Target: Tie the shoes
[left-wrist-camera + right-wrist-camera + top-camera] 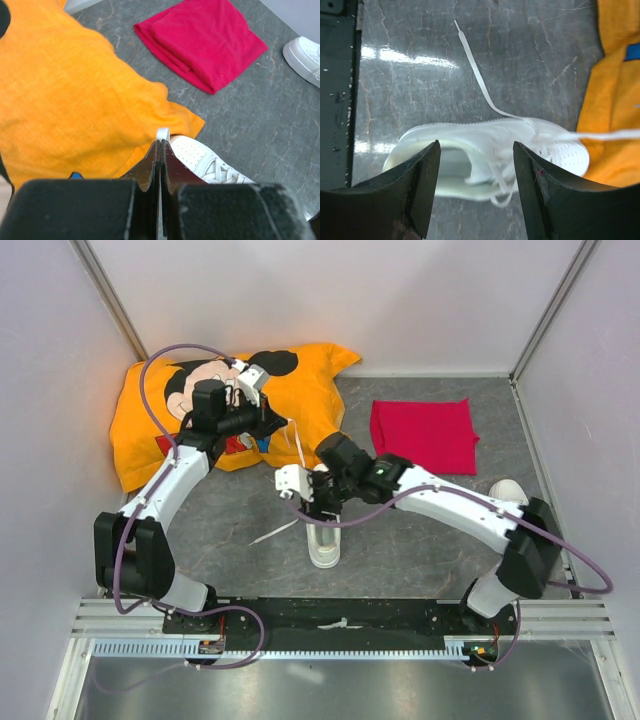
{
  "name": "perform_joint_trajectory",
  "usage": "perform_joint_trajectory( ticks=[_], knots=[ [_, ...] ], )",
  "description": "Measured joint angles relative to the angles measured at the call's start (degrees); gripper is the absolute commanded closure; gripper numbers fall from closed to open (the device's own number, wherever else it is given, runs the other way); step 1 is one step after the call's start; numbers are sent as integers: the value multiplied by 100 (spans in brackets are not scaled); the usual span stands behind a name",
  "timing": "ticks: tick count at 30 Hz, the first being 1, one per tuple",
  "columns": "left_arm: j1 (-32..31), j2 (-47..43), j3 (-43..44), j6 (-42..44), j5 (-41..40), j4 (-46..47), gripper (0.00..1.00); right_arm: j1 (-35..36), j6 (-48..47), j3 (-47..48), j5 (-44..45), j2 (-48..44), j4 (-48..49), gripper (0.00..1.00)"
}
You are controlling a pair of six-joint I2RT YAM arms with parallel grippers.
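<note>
A plain white low-top sneaker point(323, 548) lies near the middle of a grey stone-patterned table point(230, 530). Its toe points away from the arm bases, toward a large orange pillow printed with a cartoon mouse point(150, 440).

The right gripper point(325, 508) hovers directly over this sneaker. Its two black fingers point(420, 185) are spread wide and hold nothing. In the right wrist view they frame the shoe's opening, one on each side.

One thin loose white lace point(475, 75) trails from the shoe across the bare table, toward the left arm's side. A second stretched white lace point(605, 135) runs from the shoe toward the pillow. The left gripper point(160, 145) is above the pillow's near edge, its fingers pressed together and pinching the end of this lace.

A folded red cloth point(425, 435) lies on the table to the right of the pillow. A second white sneaker point(508, 490) sits beside the right arm's elbow, well apart from the first.
</note>
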Motion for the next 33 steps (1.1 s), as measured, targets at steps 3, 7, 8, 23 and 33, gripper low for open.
perform_joint_trajectory(
  ticks=[3,7,8,23,33],
  knots=[
    [96,0,-181,-90,-48,72,99,192,-201,337,140,643,-15,34],
    [138,9,-433,-149,-129,72,99,407,-409,798,334,1355,13,36],
    [140,13,-470,-155,-133,74,98,461,-468,887,363,1486,15,36],
    [352,144,-708,-262,-79,76,99,671,-1550,1316,813,2789,-94,43],
    [363,175,-737,-262,31,103,98,691,-1768,1537,890,3241,-122,49]
  ],
)
